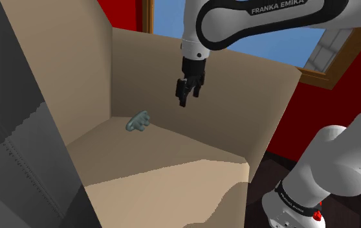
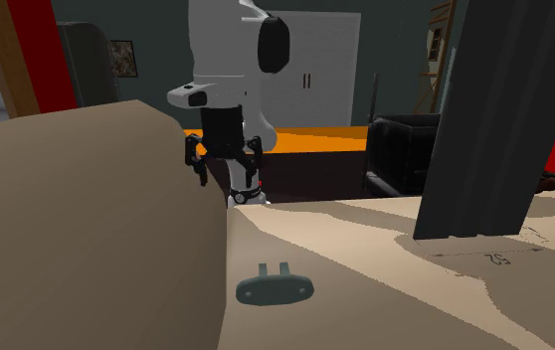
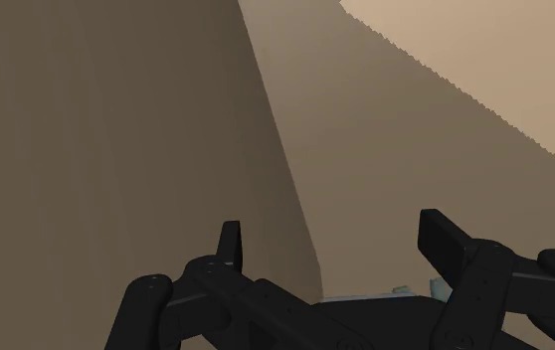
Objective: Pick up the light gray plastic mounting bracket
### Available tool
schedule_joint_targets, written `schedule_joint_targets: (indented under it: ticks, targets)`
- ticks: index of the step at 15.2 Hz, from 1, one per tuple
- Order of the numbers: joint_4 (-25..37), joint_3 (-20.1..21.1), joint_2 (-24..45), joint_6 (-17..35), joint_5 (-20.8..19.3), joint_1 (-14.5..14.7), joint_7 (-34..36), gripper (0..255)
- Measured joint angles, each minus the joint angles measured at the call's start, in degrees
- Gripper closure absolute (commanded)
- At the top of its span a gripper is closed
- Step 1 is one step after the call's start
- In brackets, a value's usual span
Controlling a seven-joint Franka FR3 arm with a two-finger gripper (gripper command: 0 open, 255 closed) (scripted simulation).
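A small grey-green mounting bracket (image 1: 138, 122) lies on the floor of a large tan cardboard box, close to its back corner. In the second exterior view the bracket (image 2: 274, 287) shows a flat oval plate with two short prongs. My black gripper (image 1: 187, 94) hangs in the air above the box floor, to the shoulder view's right of the bracket and well above it. Its fingers are open with nothing between them, as seen from across the box (image 2: 224, 159). In the wrist view the gripper (image 3: 335, 244) faces the box corner, and a sliver of the bracket (image 3: 437, 288) peeks out by one finger.
Tall cardboard walls (image 1: 76, 71) rise on the shoulder view's left and behind the bracket. The box's partly sunlit floor is nearest the camera. A dark slab (image 2: 494, 109) leans over the box in the second exterior view. A black armchair (image 2: 405, 149) stands beyond.
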Motion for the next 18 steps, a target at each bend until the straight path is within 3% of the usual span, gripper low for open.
schedule_joint_targets:
  ticks: [13,18]
  targets:
    - [21.43,5.37,25.71,5.45,-7.58,5.16,3.95,0]
    - [21.34,5.44,28.68,8.50,-8.75,5.82,4.58,0]
